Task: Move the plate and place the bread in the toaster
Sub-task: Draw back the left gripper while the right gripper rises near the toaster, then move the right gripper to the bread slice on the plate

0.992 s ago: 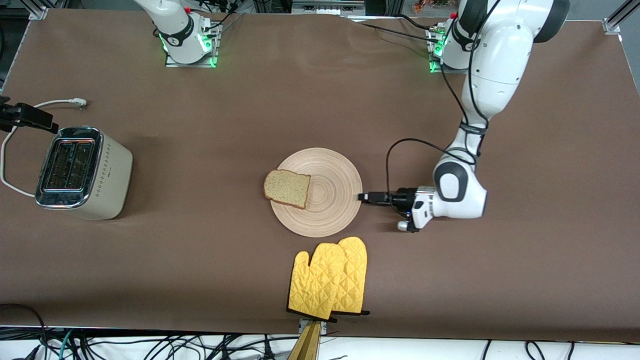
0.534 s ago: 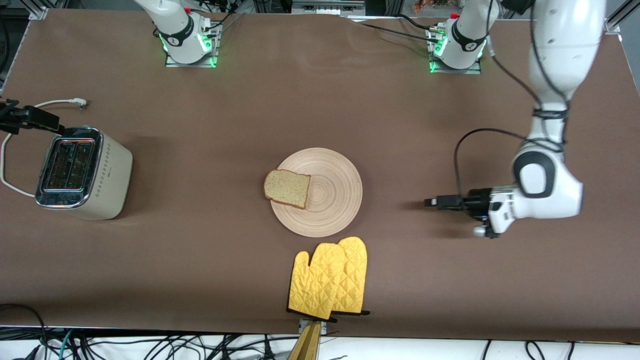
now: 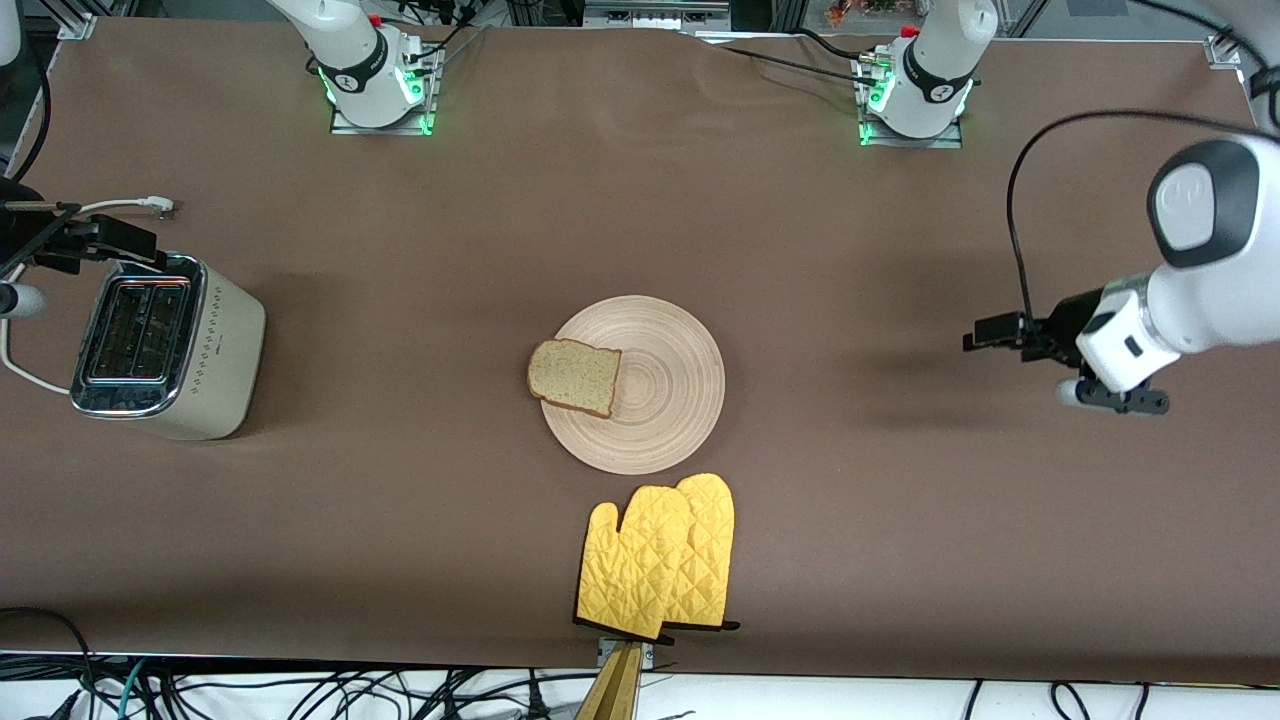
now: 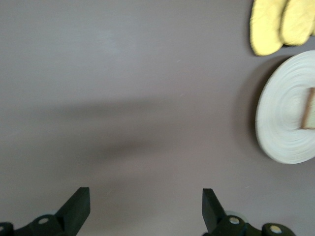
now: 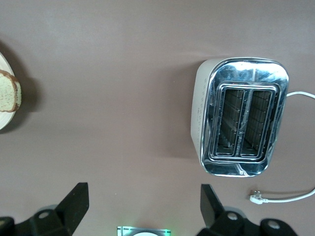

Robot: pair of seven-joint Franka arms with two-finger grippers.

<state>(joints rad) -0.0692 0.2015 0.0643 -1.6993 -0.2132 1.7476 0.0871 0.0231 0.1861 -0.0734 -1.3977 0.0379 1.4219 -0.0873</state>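
Brown table (image 3: pixel 400 500): bread (image 3: pixel 574 376) sits on the plate (image 3: pixel 660 400) mid-table, toaster (image 3: pixel 165 345) at the right arm's end. Left gripper (image 3: pixel 985 333) hangs wide open over bare tabletop; right gripper (image 3: pixel 125 240) open above the toaster.

Pale ringed plate (image 3: pixel 660 400); speckled brown bread (image 3: pixel 573 376); cream dotted toaster (image 3: pixel 215 360); yellow quilted mitts (image 3: pixel 660 556)

A pale wooden plate (image 3: pixel 634 384) with ringed grooves holds a speckled, coarse-crumbed bread (image 3: pixel 574 376) on the matt brown table covering (image 3: pixel 400 500), beside quilted yellow cloth oven mitts (image 3: pixel 660 556) and a matt cream toaster (image 3: pixel 165 346) with mirror-bright chrome top.
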